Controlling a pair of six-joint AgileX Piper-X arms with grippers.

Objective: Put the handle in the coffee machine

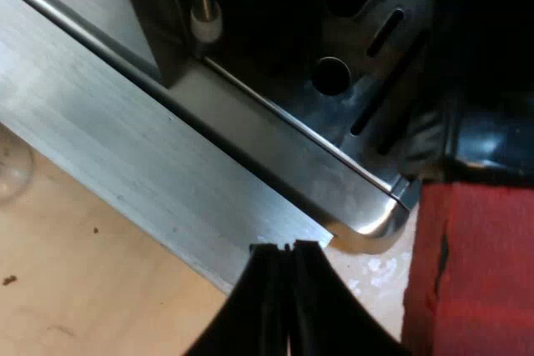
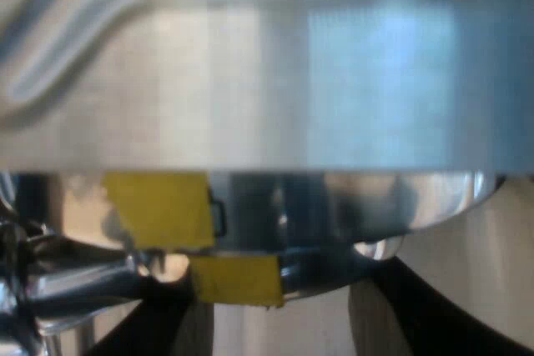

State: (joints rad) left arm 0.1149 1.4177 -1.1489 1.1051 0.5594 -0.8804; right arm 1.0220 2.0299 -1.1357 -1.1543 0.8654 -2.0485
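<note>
The left gripper (image 1: 285, 249) has its 2 black fingers pressed together at the tips, with nothing between them. It hangs just off the rounded corner of the espresso machine's drip tray (image 1: 334, 164). Under the tips a brushed metal rail (image 1: 133, 164) runs along the machine's base edge. The pale wooden bench (image 1: 83, 289) lies beyond that.

Just beside these fingers, off the same tray corner, is the red end (image 1: 471, 273) of the handle. Its dark grip (image 1: 492, 135) reaches in over the slotted tray towards the machine's front. The tip of the steam wand (image 1: 204, 22) hangs above the tray's inner edge.

The right gripper (image 2: 282, 306) has its 2 fingers (image 2: 434, 306) standing well apart, and nothing shows between them. It is right up against the front of the espresso machine (image 2: 267, 81), under a broad band of brushed steel. Directly beyond the fingers, tucked beneath that band, sits a rounded chrome part that looks like the bowl of the metal holder (image 2: 350, 206). I cannot tell whether it is locked in. There are 2 pieces of yellow tape (image 2: 158, 206) here, 1 on the machine beside the bowl and 1 lower.
</note>
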